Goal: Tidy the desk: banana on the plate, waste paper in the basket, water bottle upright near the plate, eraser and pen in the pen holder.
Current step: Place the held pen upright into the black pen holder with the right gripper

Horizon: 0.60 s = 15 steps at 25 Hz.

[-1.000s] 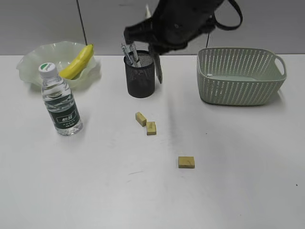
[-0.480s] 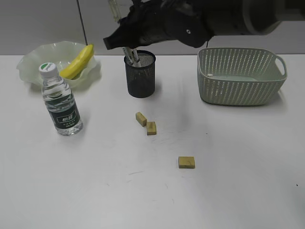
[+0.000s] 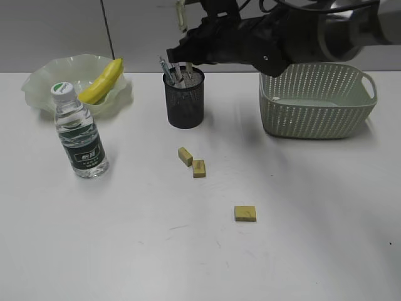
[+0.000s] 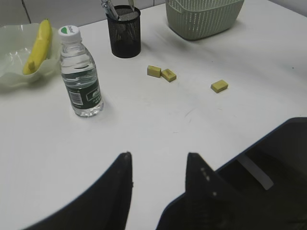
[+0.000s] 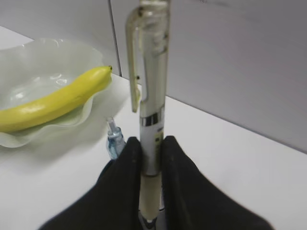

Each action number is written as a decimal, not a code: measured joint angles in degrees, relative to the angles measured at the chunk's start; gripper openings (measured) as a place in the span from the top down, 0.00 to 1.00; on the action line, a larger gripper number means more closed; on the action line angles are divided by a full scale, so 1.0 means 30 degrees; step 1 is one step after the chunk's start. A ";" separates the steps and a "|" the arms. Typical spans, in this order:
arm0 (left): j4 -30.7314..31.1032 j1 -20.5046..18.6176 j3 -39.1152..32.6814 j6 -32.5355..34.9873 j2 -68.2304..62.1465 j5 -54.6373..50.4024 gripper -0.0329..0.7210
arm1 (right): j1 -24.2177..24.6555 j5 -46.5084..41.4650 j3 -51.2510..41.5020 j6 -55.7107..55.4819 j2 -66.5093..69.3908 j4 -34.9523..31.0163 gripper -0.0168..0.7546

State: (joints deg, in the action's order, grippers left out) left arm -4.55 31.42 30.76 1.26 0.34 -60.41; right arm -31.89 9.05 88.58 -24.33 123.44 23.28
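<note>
**K:** Jaws status? Right gripper (image 5: pixel 150 158) is clamped on a pen (image 5: pixel 151 96), upright, clip end up, tip pointing down. Left gripper (image 4: pixel 158 177) has its fingers apart with nothing between them, hovering over bare desk (image 4: pixel 144 124) at the near edge.

**M:** Where's the pen relative to the holder?

**K:** Exterior view puts the right gripper (image 3: pixel 188 44) just above the pen holder (image 3: pixel 184 98), which already has a few pens sticking out. Pen tip itself is hidden, so I can't tell if it's inside the rim.

**M:** Handling?

**K:** Light, stiff, smooth plastic barrel. Grip is low on the barrel, fine for a straight drop. My guess is it could snag on the pens already in there.

**M:** Rest of the desk, near to far?

**K:** Three small tan erasers on the desk: one nearest (image 3: pixel 245 213), two touching further back (image 3: pixel 193 162). Small, light, blocky, slightly rubbery; pinch across the short sides. Low profile, so the fingers would need to come right down to the surface.

**M:** Beyond that?

**K:** Water bottle (image 3: pixel 79 133) upright just in front of the plate (image 3: pixel 44 81). Banana (image 3: pixel 102 80) lies in the plate. Basket (image 3: pixel 316 99) back right; can't make out any waste paper in it.

**M:** So pen step in hand, erasers left.

**K:** That's my read.
</note>
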 joint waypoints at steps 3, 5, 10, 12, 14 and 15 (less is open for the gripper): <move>0.0000 0.0000 0.0000 0.0000 0.0000 0.0000 0.58 | 0.0087 0.0020 0.0501 0.0000 0.0877 0.0000 0.84; 0.0000 0.0000 0.0000 0.0000 0.0000 0.0000 0.58 | 0.0087 0.0037 0.1012 0.0000 0.1367 0.0000 0.84; 0.0000 0.0000 0.0000 0.0000 0.0000 0.0000 0.58 | 0.0087 -0.0050 0.1318 0.0000 0.1911 0.0000 0.84; 0.0000 0.0000 0.0000 0.0000 0.0000 0.0000 0.58 | 0.0087 -0.0191 0.1351 0.0000 0.1900 0.0000 0.80; 0.0000 0.0000 0.0000 0.0000 0.0000 0.0000 0.58 | 0.0087 -0.0480 0.1374 0.0000 0.1900 0.0000 0.69; 0.0000 0.0000 0.0000 0.0000 0.0000 0.0000 0.58 | 0.0087 -0.0627 0.1374 0.0000 0.1900 0.0000 0.62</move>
State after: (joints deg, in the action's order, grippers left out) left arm -4.55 31.42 30.76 1.26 0.34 -60.41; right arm -31.63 7.17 92.70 -24.33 129.14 23.28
